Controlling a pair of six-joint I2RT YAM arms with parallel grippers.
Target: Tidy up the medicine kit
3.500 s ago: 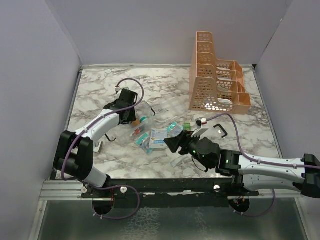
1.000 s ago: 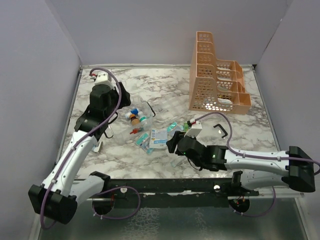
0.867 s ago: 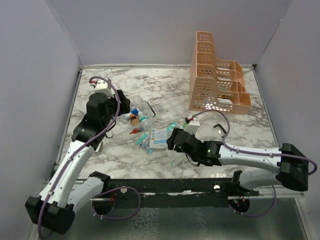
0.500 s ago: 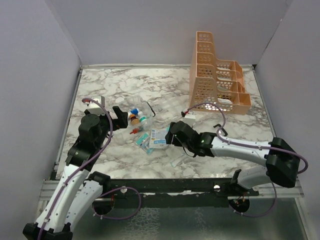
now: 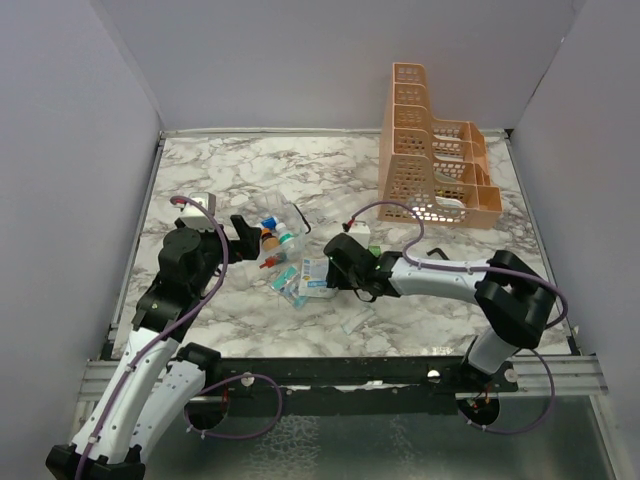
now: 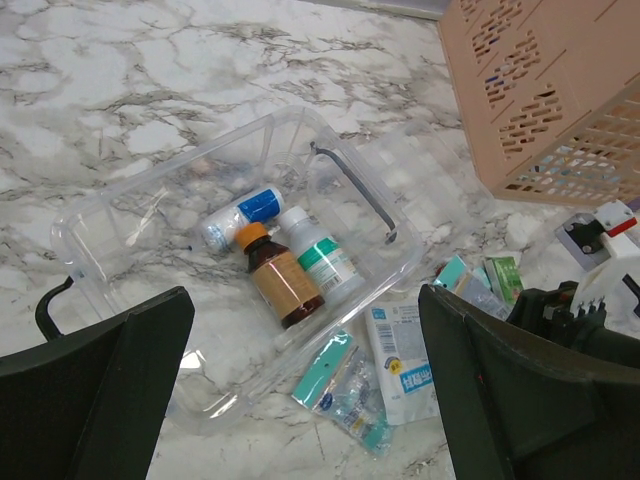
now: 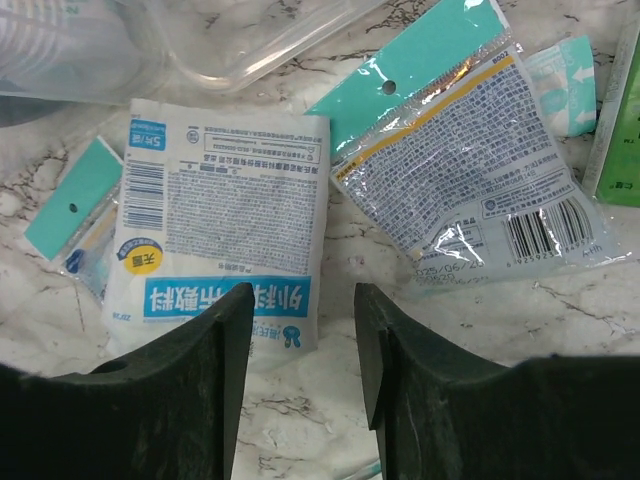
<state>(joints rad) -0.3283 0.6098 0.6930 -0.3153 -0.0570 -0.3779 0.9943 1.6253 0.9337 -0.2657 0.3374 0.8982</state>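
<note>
Below the right hand (image 7: pixel 303 320), partly open and empty, lies a white sachet (image 7: pixel 225 215): this looks like a pickup approach. Next move likely: lower, pinch its edge.

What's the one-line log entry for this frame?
left gripper open, near clear bin | right gripper open, over white packet | bottles in bin | packets loose on table

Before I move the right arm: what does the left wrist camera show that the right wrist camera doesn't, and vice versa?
Left wrist only: the brown bottle, white bottle and blue-capped bottle lying in the clear box, plus the orange rack. Right wrist only: the barcode and fine print on the teal-topped packet. Both: the white sachet, the small teal strip beside it, and an edge of the box.
</note>
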